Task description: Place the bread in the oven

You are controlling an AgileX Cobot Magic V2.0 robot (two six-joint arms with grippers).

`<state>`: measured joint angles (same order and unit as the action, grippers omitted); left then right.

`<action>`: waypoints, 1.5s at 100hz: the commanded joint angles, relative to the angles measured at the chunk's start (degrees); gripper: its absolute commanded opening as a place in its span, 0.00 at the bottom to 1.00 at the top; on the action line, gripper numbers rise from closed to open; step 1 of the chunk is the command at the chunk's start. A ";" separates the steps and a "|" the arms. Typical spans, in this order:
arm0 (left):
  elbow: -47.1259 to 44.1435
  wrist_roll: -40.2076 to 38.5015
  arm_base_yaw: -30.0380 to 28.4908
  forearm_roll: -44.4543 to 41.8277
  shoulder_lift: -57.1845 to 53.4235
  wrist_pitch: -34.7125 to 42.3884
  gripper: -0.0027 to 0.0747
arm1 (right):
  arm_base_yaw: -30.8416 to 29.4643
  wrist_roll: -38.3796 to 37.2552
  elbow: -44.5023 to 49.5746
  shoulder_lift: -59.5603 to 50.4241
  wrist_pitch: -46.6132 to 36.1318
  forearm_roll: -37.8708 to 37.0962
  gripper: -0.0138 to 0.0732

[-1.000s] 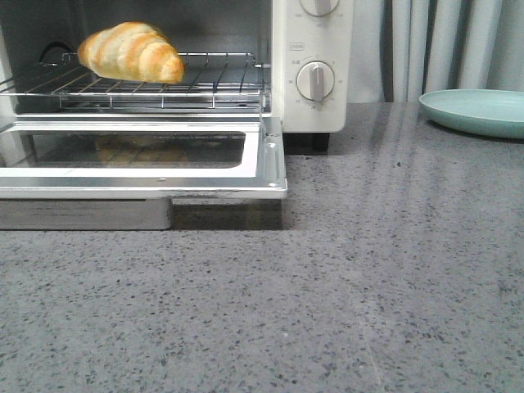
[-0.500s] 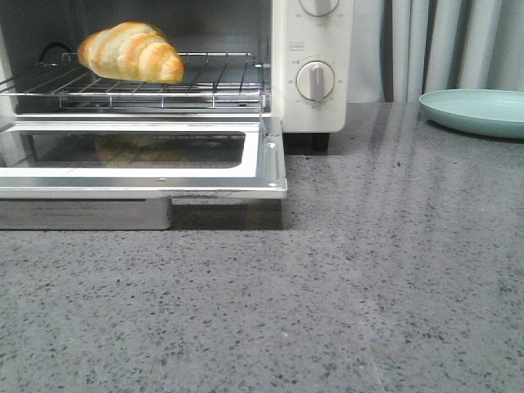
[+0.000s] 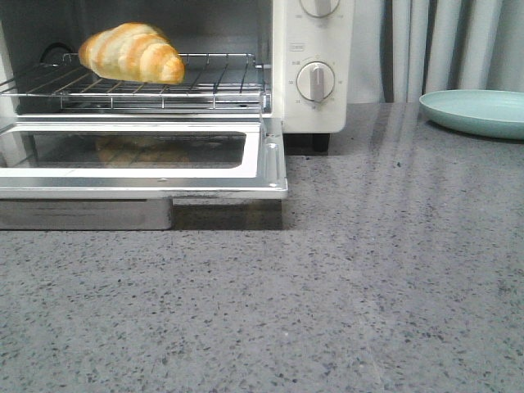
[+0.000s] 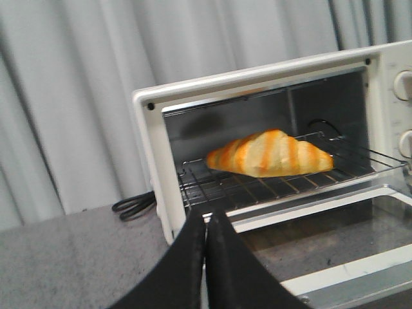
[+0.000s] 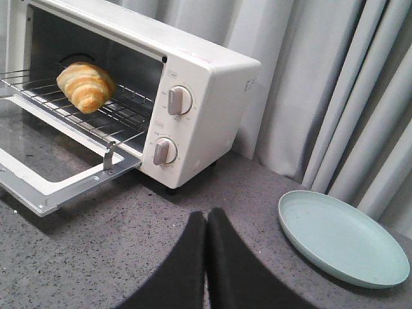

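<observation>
Front view | bread point(image 3: 131, 52) on oven point(image 3: 313, 65) rack | door down | labels unreadable

Pale grey curtains point(image 5: 335, 84) hang behind a speckled grey stone countertop point(image 3: 327, 311).

I see a dark grey speckled stone counter point(image 3: 368, 286) filling most of my front view. A shallow round pale-green plate point(image 3: 476, 111) sits on it at the far right, near pale grey pleated curtains point(image 3: 442, 45). A coiled black power cord point(image 4: 134, 206) lies on the counter against the curtains.
</observation>
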<state>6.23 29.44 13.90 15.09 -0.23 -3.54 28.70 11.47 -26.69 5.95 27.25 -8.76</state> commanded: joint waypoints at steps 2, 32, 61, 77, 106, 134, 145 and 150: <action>-2.27 -14.21 -1.55 -7.94 -1.80 5.66 0.01 | -0.45 -0.14 -1.37 0.82 -5.01 -0.91 0.09; -6.92 -18.33 -2.53 -7.94 -1.68 -13.60 0.01 | -0.45 -0.14 -1.37 0.82 -5.01 -0.91 0.09; -7.63 -18.33 -2.53 -3.00 -1.68 -14.00 0.01 | -0.45 -0.14 -1.37 0.82 -5.01 -0.91 0.09; -7.63 -18.33 -2.53 -3.00 -1.68 -14.00 0.01 | -0.45 -0.14 -1.37 0.82 -5.01 -0.91 0.09; -7.63 -18.33 -2.53 -3.00 -1.68 -14.00 0.01 | -0.45 -0.14 -1.37 0.82 -5.01 -0.91 0.09; -7.63 -18.33 -2.53 -3.00 -1.68 -14.00 0.01 | -0.45 -0.14 -1.37 0.82 -5.01 -0.91 0.09; -7.63 -18.33 -2.53 -3.00 -1.68 -14.00 0.01 | -0.45 -0.14 -1.37 0.82 -5.01 -0.91 0.09; -7.63 -18.33 -2.53 -3.00 -1.68 -14.00 0.01 | -0.45 -0.14 -1.26 0.82 -5.01 -0.91 0.09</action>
<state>0.04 11.70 11.46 11.05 -0.23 -20.15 28.70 11.37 -26.69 5.95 27.21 -8.79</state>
